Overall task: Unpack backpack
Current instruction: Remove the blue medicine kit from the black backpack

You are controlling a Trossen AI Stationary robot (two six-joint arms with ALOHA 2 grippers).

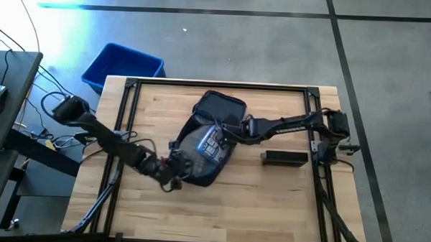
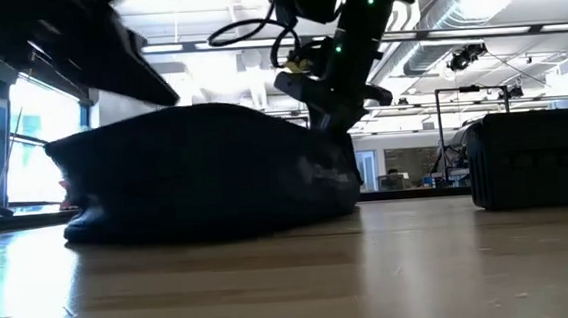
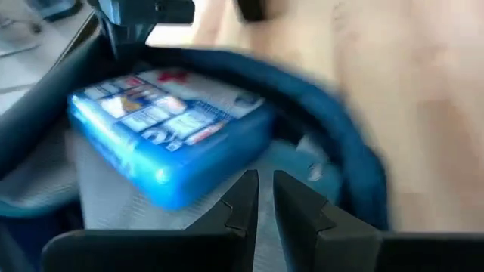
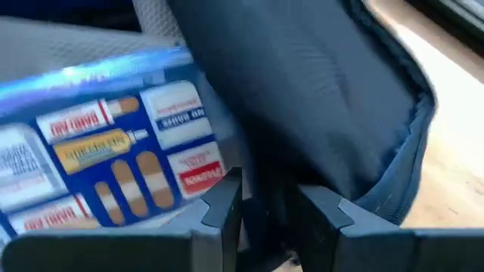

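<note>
a bright blue bin [image 1: 122, 66] sits on the floor off the bench's [image 1: 270, 202] far left corner. the left gripper [image 1: 172, 178] is at the near left edge of the backpack [image 1: 214, 110], its jaws closed on nothing above the bag's grey mesh. the dark navy backpack lies open mid-bench, a blue bandage box [image 4: 106, 166] showing inside it. the right gripper [image 1: 229, 133] reaches into the opening beside the box; jaws narrow, whether they grip anything i cannot tell. a black box [image 1: 284, 158] lies further right.

Dark navy backpack [image 1: 208, 139], floppy, unzipped, lying flat mid-table
</note>
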